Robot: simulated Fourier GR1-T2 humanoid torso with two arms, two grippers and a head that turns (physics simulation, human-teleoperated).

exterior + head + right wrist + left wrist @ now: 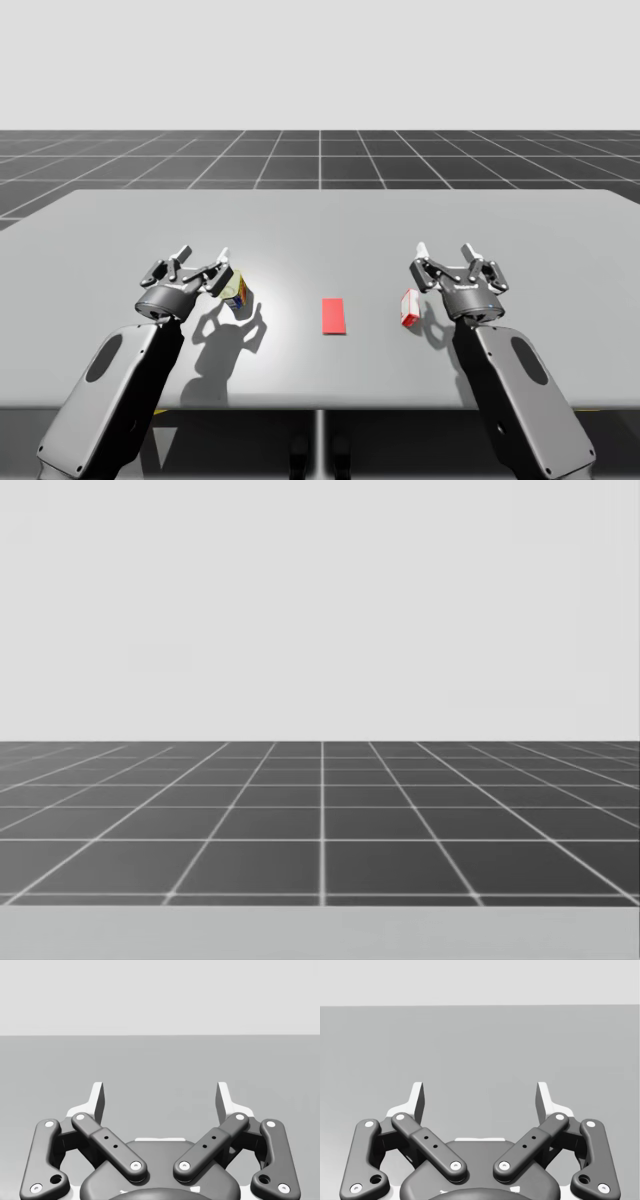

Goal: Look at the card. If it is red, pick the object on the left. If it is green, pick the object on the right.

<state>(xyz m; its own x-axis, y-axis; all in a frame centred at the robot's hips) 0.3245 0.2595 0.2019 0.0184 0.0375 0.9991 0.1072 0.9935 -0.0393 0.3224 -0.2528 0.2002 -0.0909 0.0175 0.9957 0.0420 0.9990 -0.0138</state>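
Observation:
A red card [334, 316] lies flat at the middle of the grey table [320, 215]. To its left stands a small yellow, white and blue container [238, 291], partly hidden by my left gripper [203, 262], which hovers open just beside and above it. To the card's right stands a small red and white box [410, 307], with my right gripper [447, 256] open just right of it. In the left wrist view my left gripper [481, 1096] has nothing between its fingers. My right gripper [161, 1096] in the right wrist view is likewise wide apart over bare table.
Bare table spreads beyond both grippers to the far edge [320, 192]. A dark gridded floor [320, 820] lies past the table in the head view. The table's front edge [320, 408] runs just behind the arms.

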